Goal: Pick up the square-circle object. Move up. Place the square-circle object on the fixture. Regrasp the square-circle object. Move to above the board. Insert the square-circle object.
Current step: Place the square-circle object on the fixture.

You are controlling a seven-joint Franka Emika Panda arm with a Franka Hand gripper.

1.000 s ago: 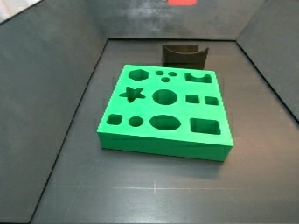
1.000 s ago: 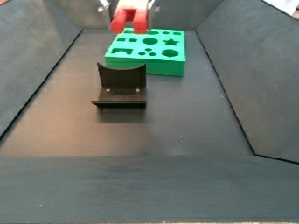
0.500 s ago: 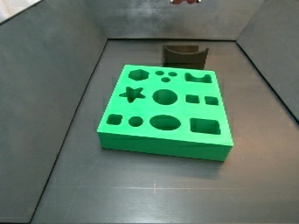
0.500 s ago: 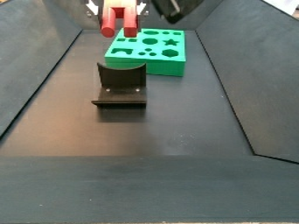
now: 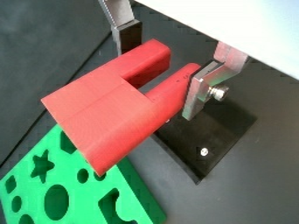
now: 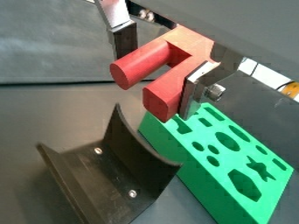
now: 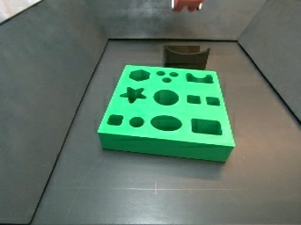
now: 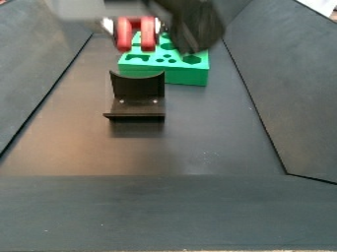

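The square-circle object [image 6: 152,63] is a red peg with a round prong and a squarish prong. My gripper [image 6: 160,79] is shut on it, one silver finger [image 5: 121,24] on each side, and the prongs point outward. In a side view the red square-circle object [image 8: 136,34] hangs in the air just behind and above the fixture [image 8: 136,95], a dark block with a scooped top. The gripper body above it is blurred. In the other side view the green board [image 7: 167,110] with its shaped holes lies flat in front of the fixture [image 7: 185,54], and the peg [image 7: 186,4] shows only at the frame's upper edge.
Dark sloping walls enclose the dark floor [image 8: 171,187] on both sides. In both wrist views the board [image 6: 228,157] lies right beside the fixture [image 6: 105,166], under the held peg.
The gripper has carried the red peg down and closer to the fixture. The board and the fixture have not moved.
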